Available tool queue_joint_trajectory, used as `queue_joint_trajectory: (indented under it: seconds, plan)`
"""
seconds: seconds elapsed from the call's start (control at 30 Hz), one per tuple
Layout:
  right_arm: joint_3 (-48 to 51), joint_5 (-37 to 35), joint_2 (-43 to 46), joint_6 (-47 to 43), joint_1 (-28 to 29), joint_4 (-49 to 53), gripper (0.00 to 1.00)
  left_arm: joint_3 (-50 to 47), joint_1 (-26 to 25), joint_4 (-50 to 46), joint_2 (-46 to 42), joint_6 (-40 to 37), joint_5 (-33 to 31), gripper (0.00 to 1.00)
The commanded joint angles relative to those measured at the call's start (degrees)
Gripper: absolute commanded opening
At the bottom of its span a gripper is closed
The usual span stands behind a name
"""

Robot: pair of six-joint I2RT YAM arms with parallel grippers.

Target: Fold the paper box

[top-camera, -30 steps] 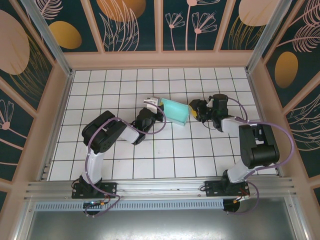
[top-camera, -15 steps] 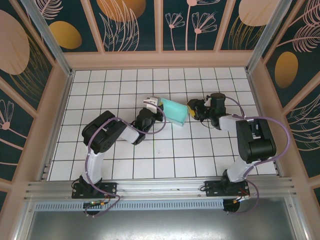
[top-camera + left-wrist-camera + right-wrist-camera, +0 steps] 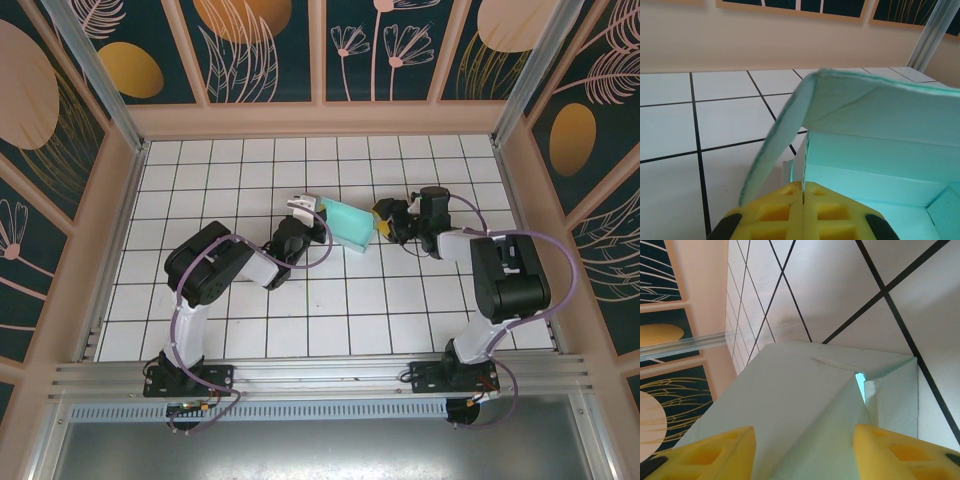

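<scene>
Left arm (image 3: 205,270) and right arm (image 3: 510,285) have black joint housings, white links, and lilac cables (image 3: 181,332) looping alongside. Pads (image 3: 785,212) are yellow, moulded with square recesses, black finger bodies just behind them.

Left arm (image 3: 210,265) and right arm (image 3: 505,280) reach inward — left claw (image 3: 803,189) pinched shut, right claw (image 3: 804,440) partly open.

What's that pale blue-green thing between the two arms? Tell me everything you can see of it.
It is the paper box, thin pale blue-green card, partly folded: walls stand around an open inside, and a curved lid flap arches over it. It sits on the white tiled table. The left gripper is shut on one wall's edge; the right gripper is open, its fingers either side of the other end.
</scene>
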State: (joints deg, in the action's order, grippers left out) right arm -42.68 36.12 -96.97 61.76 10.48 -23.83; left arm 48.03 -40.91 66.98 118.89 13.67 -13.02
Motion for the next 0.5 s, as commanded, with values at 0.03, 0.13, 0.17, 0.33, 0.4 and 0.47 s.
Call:
queue_joint_trajectory:
  seconds: [0.03, 0.13, 0.17, 0.33, 0.4, 0.47]
  plan:
    - [-0.40, 3.93, -2.76, 2.62, 1.28, -3.29, 0.53, 0.00, -0.52, -1.76, 1.78, -0.93, 2.02, 0.00]
    - [-0.54, 4.80, -4.02, 4.16, 1.62, -5.41, 0.50, 0.02, -0.50, -1.72, 1.74, -0.93, 2.20, 0.00]
    - [-0.63, 5.16, -4.43, 4.60, 1.74, -6.02, 0.49, 0.03, -0.56, -1.76, 1.79, -1.02, 2.19, 0.00]
    - [-0.97, 5.65, -5.55, 5.37, 2.19, -7.73, 0.43, -0.09, -0.56, -1.64, 1.75, -1.14, 2.25, 0.00]
    - [-1.26, 5.36, -5.51, 4.83, 2.13, -6.94, 0.44, -0.21, -0.58, -1.59, 1.69, -1.11, 2.21, 0.00]
    - [-0.82, 6.35, -5.98, 6.16, 2.16, -8.57, 0.45, -0.22, -0.56, -1.51, 1.78, -1.11, 2.20, 0.00]
